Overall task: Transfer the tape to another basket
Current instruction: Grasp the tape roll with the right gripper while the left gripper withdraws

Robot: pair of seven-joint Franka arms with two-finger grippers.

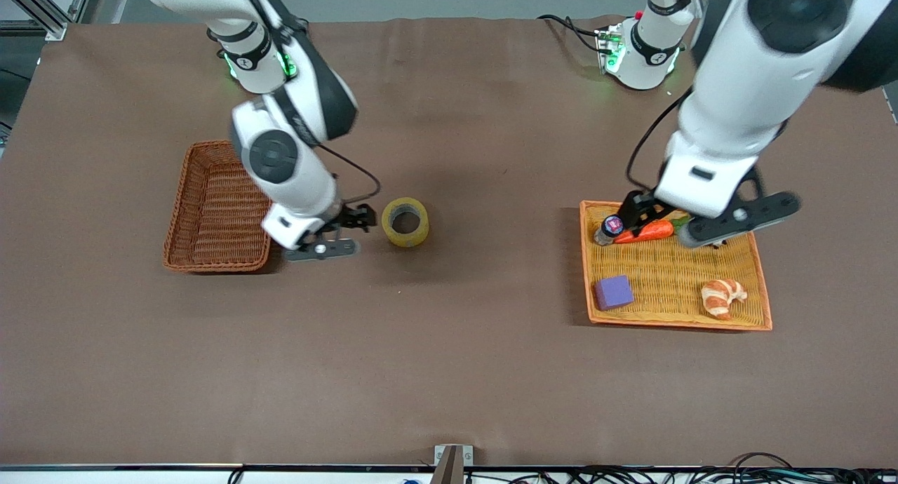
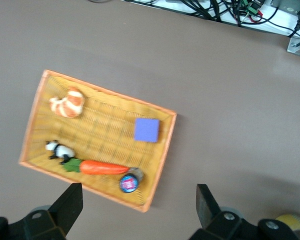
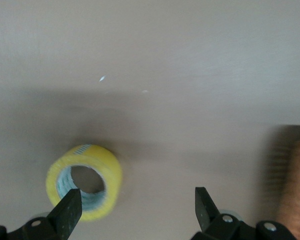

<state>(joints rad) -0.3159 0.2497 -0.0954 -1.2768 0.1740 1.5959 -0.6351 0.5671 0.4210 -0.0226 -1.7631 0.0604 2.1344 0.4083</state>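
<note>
Yellowish tape (image 1: 405, 222) on table; right end effector (image 1: 335, 234), left end effector (image 1: 684, 224) wide.

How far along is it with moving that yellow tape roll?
Done: the tape is out of the shallow tray and lies on the table. In hand: the open right gripper is beside it; the open left gripper is over the tray. Left: putting the tape into the basket.

Even overhead light, soft shadows under arms, blurry right wrist view
</note>
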